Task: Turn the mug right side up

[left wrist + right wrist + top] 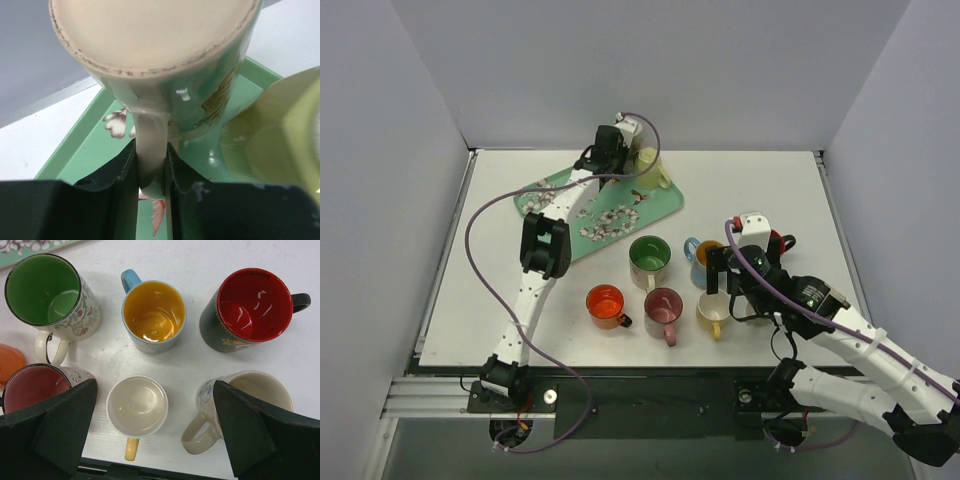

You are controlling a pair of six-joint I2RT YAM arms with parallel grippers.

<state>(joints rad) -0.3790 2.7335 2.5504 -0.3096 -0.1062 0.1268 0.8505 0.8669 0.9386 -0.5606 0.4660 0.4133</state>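
Observation:
A cream mug (155, 45) is over the green floral tray (85, 150), its base turned towards the left wrist camera and its mouth facing away. My left gripper (151, 160) is shut on its cream handle (150, 135). In the top view the left gripper (607, 152) is at the tray's far end and hides most of that mug. My right gripper (155, 390) is open and empty, hovering over the upright mugs at the front right, as the top view (735, 275) also shows.
A yellow-green mug (290, 140) stands beside the held one on the tray (560, 190). Upright mugs on the table: green inside (649, 256), blue with orange inside (703, 255), red inside (252, 305), orange (605, 303), pink (663, 308), white with yellow handle (137, 405), cream (260, 390).

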